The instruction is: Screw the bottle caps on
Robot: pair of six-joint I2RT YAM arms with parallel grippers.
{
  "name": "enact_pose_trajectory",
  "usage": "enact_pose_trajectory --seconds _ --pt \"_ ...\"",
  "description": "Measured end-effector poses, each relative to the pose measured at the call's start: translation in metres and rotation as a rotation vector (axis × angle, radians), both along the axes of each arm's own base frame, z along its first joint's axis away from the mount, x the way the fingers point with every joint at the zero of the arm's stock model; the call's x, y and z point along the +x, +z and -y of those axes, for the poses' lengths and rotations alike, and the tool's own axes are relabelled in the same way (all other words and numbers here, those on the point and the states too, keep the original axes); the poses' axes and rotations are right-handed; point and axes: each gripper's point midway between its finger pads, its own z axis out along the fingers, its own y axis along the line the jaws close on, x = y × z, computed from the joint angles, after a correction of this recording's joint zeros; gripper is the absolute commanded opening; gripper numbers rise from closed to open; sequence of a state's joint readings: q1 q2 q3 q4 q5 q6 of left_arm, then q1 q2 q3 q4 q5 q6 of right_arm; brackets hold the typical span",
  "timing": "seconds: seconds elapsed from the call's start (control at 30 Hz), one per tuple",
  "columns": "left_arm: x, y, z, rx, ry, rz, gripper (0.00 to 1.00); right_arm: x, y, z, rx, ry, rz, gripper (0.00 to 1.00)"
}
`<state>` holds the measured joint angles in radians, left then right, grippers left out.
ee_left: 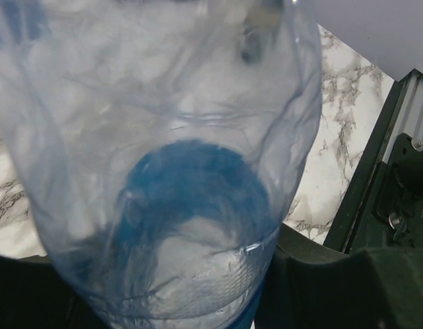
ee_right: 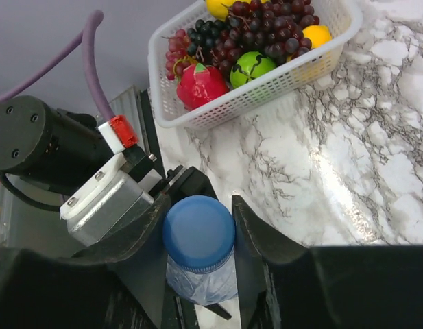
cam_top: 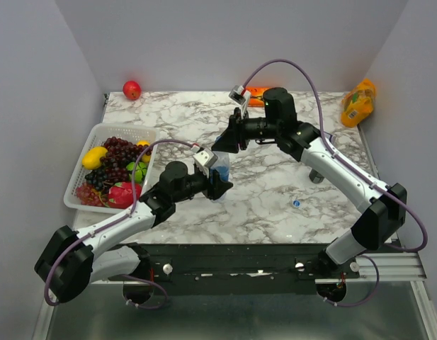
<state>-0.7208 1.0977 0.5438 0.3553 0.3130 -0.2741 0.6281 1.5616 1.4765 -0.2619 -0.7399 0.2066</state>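
- The left pincer [cam_top: 219, 185] is around the lower body of a clear bottle [cam_top: 221, 168], which is held upright above the middle of the marble worktop [cam_top: 275, 188].
- In the left wrist view the bottle's clear wall [ee_left: 170, 137] fills nearly the whole picture, with dark finger parts at the bottom corners.
- The right pincer [ee_right: 199, 209] reaches in from the right, over the top of the same bottle.
- Its two fingers [ee_right: 251, 240] stand on either side of the blue cap [ee_right: 199, 229] and press against it on both sides, so the pincer is closed on the cap.
- The cap sits on the neck of the bottle, with clear plastic [ee_right: 197, 281] showing just below it.
- A second blue cap [cam_top: 296, 203] lies loose on the worktop, well to the right of the bottle.
- A white basket [cam_top: 91, 136] of fruit sits at the left edge of the worktop, apart from both pincers.
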Motion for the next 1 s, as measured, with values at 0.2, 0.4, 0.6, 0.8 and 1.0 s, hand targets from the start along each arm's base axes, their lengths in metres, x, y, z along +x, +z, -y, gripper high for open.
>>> enact_pose_trajectory --seconds 0.2,0.4,0.6,0.8,1.0 --pt "0.009 -0.001 -0.004 0.04 0.033 -0.008 0.99 0.006 0.007 0.017 -0.037 -0.042 0.1 0.0" --pt "0.049 0.002 -0.047 0.185 0.279 -0.065 0.99 0.037 0.034 0.11 -0.108 -0.285 0.252 0.0" --pt "0.104 -0.009 -0.136 0.278 0.685 -0.261 0.99 0.074 0.036 0.182 -0.184 -0.468 0.355 0.0" --pt "0.118 0.004 -0.157 0.353 0.77 -0.237 0.99 0.123 -0.013 0.204 -0.266 -0.497 0.307 0.01" --pt "0.165 0.026 -0.159 0.444 0.823 -0.153 0.99 0.161 -0.05 0.235 -0.311 -0.558 0.267 0.01"
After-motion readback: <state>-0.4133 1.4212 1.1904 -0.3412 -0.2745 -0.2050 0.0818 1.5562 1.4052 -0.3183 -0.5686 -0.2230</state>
